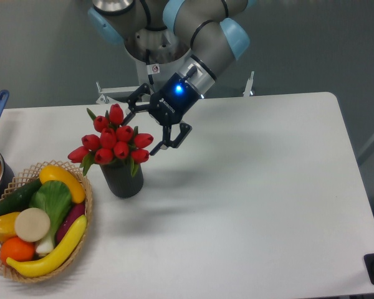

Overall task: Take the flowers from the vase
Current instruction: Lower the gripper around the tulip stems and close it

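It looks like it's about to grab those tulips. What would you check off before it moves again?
1. Gripper open: ok, fingers spread.
2. Gripper empty: ok.
3. Tulips in the black vase: ok.
4. Vase upright on the table: ok.
5. Fingers on either side of the bunch: not ok, the gripper is at the bunch's right edge.
6. Height lined up with the blooms: cannot tell from this one view.

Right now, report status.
End effector open, beside the flowers, not gripping. Flowers upright in the vase. Nothing between them.
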Action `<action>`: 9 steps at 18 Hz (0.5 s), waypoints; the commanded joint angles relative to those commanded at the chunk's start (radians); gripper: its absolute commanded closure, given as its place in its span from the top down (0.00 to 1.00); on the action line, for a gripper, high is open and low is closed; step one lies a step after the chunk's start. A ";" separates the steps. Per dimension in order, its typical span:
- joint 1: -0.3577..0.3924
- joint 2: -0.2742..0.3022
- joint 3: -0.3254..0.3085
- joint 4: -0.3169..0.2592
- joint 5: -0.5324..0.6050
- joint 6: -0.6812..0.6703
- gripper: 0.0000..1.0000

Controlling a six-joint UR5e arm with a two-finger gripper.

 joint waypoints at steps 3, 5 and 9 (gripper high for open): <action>0.000 0.003 -0.020 -0.002 0.005 0.041 1.00; 0.000 0.003 -0.026 -0.002 0.005 0.046 1.00; -0.021 -0.015 -0.022 0.002 -0.005 0.045 1.00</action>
